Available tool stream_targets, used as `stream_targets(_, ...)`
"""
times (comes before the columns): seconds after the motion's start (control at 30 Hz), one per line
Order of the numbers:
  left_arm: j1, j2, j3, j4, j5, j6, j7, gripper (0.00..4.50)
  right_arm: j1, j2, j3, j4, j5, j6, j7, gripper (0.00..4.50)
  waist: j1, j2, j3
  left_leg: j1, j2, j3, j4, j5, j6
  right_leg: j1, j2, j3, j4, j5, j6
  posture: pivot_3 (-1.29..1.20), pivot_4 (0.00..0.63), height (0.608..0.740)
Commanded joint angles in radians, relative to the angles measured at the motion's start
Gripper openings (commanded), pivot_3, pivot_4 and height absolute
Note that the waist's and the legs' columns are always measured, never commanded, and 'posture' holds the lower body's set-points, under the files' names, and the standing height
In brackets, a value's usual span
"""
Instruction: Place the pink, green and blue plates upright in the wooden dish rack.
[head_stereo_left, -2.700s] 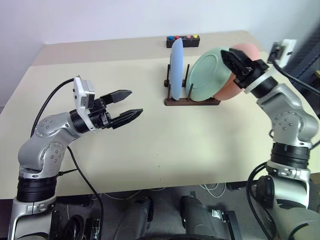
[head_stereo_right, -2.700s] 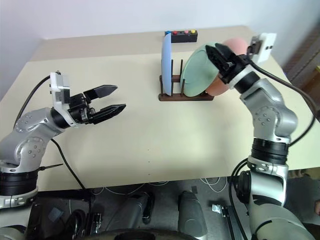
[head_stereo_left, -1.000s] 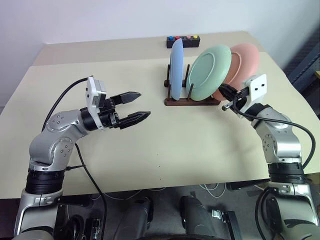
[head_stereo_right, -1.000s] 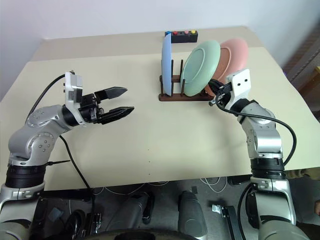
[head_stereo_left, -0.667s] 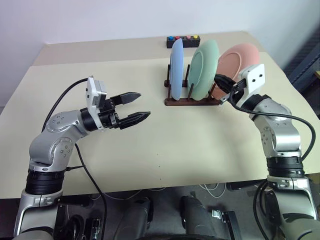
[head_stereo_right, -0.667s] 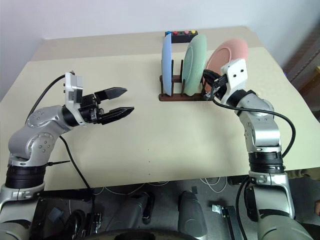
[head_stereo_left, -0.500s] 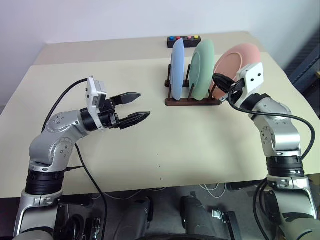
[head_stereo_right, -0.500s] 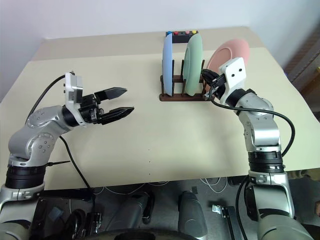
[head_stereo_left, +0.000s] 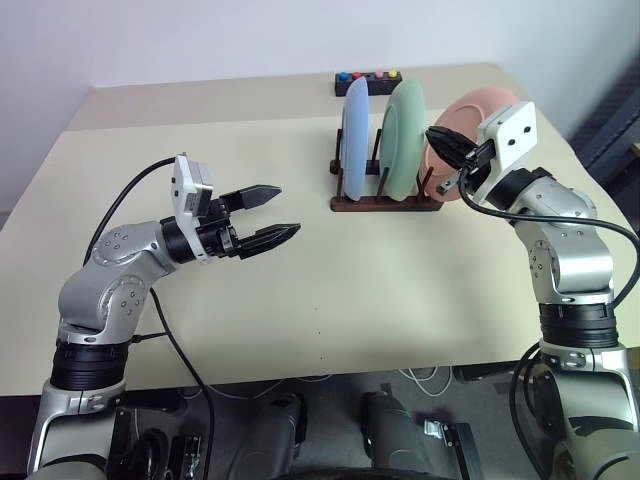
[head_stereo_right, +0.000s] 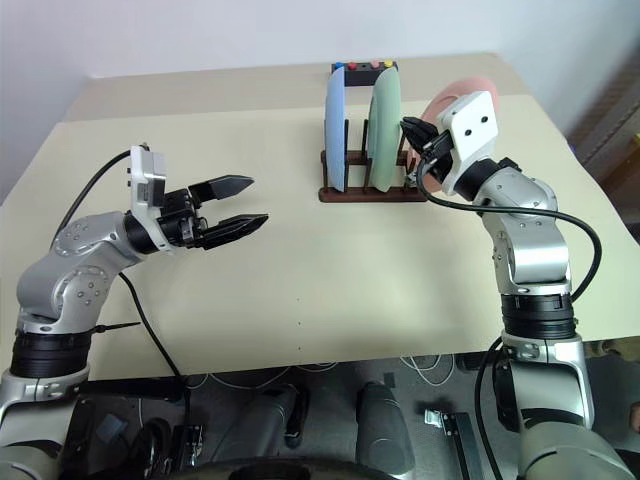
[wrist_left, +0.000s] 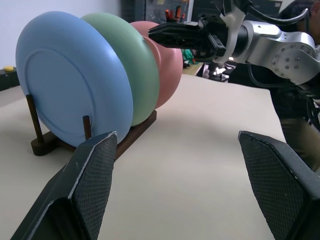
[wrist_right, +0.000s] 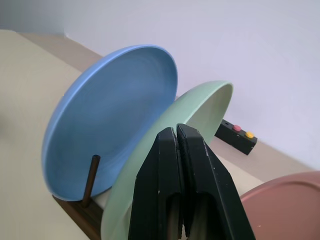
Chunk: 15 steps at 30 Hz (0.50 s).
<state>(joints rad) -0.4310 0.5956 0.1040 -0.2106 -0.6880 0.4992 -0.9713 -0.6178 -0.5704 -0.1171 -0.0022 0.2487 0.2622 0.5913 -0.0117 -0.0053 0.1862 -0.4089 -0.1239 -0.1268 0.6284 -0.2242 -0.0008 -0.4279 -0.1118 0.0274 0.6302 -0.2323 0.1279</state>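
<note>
Over on the left, my left gripper (head_stereo_left: 272, 211) hovers above the bare middle-left part of the table (head_stereo_left: 330, 290), its two black fingers spread wide with nothing between them, pointing right toward the rack. It is well apart from everything else.

Moving right, the wooden dish rack (head_stereo_left: 385, 203) sits just right of the middle of the table, toward the back, its dark rails running left to right. The blue plate (head_stereo_left: 352, 137) stands upright in the leftmost slot, nearly edge-on from my head. Just beside it on the right, the green plate (head_stereo_left: 405, 136) also stands upright between the pegs, close to the blue one but apart from it. The pink plate (head_stereo_left: 478, 113) is the rightmost of the three; in my left wrist view it stands behind the green plate at the rack's far end, tilted a little, though I cannot tell whether its lower edge sits in a slot.

Beyond the rack, at the table's far edge, lies a black box with coloured buttons (head_stereo_left: 367, 80).

Furthest right, my right gripper (head_stereo_left: 443, 146) is raised in front of the pink plate, just right of the green one, fingers pressed tight together and holding nothing.
</note>
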Motion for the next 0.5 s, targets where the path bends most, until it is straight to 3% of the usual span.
stream_targets(0.03,-0.011,-0.003,0.014,-0.015,-0.009,-0.01,-0.003,3.99,-0.091,0.018,-0.166,-0.007,0.124,0.034,-0.081,0.04,0.0,0.0,0.0,0.0,0.0,0.0,0.0,0.0,0.0,0.0,0.0,0.0,0.0,0.0,0.0,0.0,0.15,0.74)
stream_targets(0.13,-0.013,-0.006,0.013,-0.011,-0.008,-0.01,-0.004,3.99,-0.155,0.009,-0.295,0.043,0.196,0.038,-0.164,0.04,0.0,0.0,0.0,0.0,0.0,0.0,0.0,0.0,0.0,0.0,0.0,0.0,0.0,0.0,0.0,0.0,0.15,0.74)
stream_targets(0.27,-0.016,-0.014,0.009,-0.008,-0.006,-0.013,-0.004,3.99,-0.169,-0.039,-0.376,0.143,0.152,-0.023,-0.239,0.04,0.001,0.0,0.0,0.0,0.0,0.0,-0.001,0.0,0.0,0.0,0.0,0.0,-0.001,0.0,0.0,0.0,0.15,0.74)
stream_targets(0.37,-0.017,-0.019,0.005,-0.006,-0.006,-0.013,-0.006,3.99,-0.149,-0.071,-0.389,0.229,0.089,-0.065,-0.301,0.04,0.0,0.0,0.0,0.0,0.0,0.0,0.0,0.0,0.0,0.001,0.0,0.0,-0.001,0.0,0.0,0.0,0.15,0.74)
stream_targets(0.5,-0.02,-0.015,0.005,-0.007,-0.007,-0.009,-0.012,3.99,-0.076,-0.098,-0.302,0.306,-0.022,-0.061,-0.323,0.04,-0.005,0.0,0.0,0.0,0.0,0.0,-0.001,0.0,0.0,0.0,0.0,0.0,0.0,0.0,0.0,0.0,0.15,0.74)
